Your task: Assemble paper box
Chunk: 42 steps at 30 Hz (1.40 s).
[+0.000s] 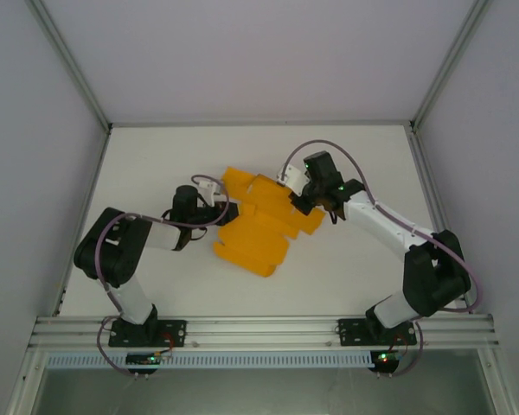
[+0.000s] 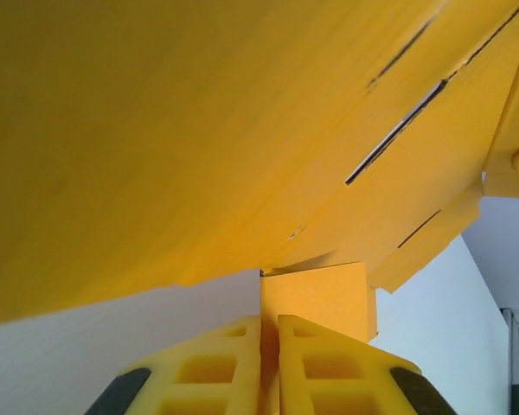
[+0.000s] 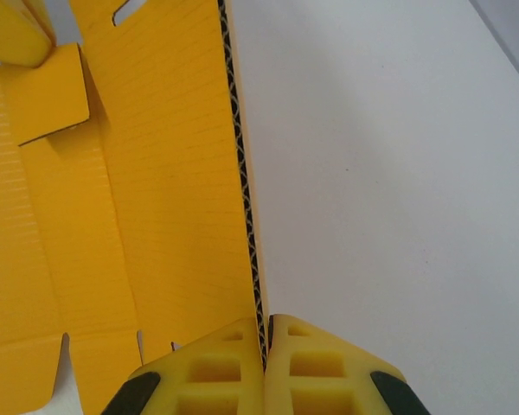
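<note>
The paper box (image 1: 264, 225) is an orange-yellow die-cut sheet, partly folded, held in the middle of the table between both arms. My left gripper (image 1: 214, 213) is at its left edge. In the left wrist view the yellow fingers (image 2: 225, 367) are shut on a small flap (image 2: 316, 298), with the big sheet (image 2: 199, 121) overhead. My right gripper (image 1: 304, 203) is at the sheet's far edge. In the right wrist view its fingers (image 3: 216, 367) pinch the corrugated edge (image 3: 246, 216) of a standing panel (image 3: 173, 173), with tabs and slots to the left.
The white table (image 1: 355, 164) is enclosed by pale walls with aluminium posts (image 1: 69, 65) at the back corners. An aluminium rail (image 1: 259, 328) carrying both arm bases runs along the near edge. Bare table (image 3: 398, 173) lies right of the held panel.
</note>
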Motion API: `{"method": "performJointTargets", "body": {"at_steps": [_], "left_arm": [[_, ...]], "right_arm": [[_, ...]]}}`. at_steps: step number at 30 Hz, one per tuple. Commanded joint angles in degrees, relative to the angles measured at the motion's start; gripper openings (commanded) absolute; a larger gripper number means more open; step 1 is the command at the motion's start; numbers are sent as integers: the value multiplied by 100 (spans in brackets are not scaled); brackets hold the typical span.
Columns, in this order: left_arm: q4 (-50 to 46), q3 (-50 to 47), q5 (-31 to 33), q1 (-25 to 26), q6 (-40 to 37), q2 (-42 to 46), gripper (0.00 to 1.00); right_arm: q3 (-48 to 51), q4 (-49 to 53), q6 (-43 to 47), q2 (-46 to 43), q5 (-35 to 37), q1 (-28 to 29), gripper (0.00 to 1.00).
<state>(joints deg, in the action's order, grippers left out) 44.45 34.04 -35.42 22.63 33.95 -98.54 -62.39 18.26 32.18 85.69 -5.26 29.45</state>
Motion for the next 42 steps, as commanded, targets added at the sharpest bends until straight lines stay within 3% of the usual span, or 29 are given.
{"method": "performJointTargets", "body": {"at_steps": [1,3,5,9,12,17,21,24,28,34,39,42], "left_arm": [[-492,140,159,83,-239,238,26],[-816,156,413,83,-382,429,37],[-1236,157,690,58,-537,683,66],[-2108,106,1256,6,-1017,1365,100],[-2889,137,1828,-80,-1274,1949,100],[-4564,1053,2410,-426,-1498,2392,100],[-4864,1403,2651,-752,-1303,2540,100],[-4893,1475,3003,-979,-1103,2478,100],[-5035,1923,2732,-1388,-1033,1858,100],[-5024,2622,2567,-1554,-1208,657,100],[-4810,2958,1962,-1588,-1280,91,100],[-4307,2727,1144,-1566,-1503,110,98]], "right_arm": [[112,-407,165,-214,364,169,0],[208,-608,517,-245,770,305,0],[314,-864,1001,-246,1325,505,0],[442,-1405,1930,-159,2413,862,0],[704,-2136,2704,-115,2820,1057,0],[1112,-3272,3684,75,2777,1276,0],[1208,-4360,4403,607,3417,1383,0],[1337,-5569,4995,969,3423,1333,0],[1380,-6221,5171,1152,3272,1278,0],[1613,-6915,5220,1315,3192,1335,0],[1778,-7273,5343,1459,3274,1388,0],[1783,-7216,5190,1469,3315,1370,0]]}}
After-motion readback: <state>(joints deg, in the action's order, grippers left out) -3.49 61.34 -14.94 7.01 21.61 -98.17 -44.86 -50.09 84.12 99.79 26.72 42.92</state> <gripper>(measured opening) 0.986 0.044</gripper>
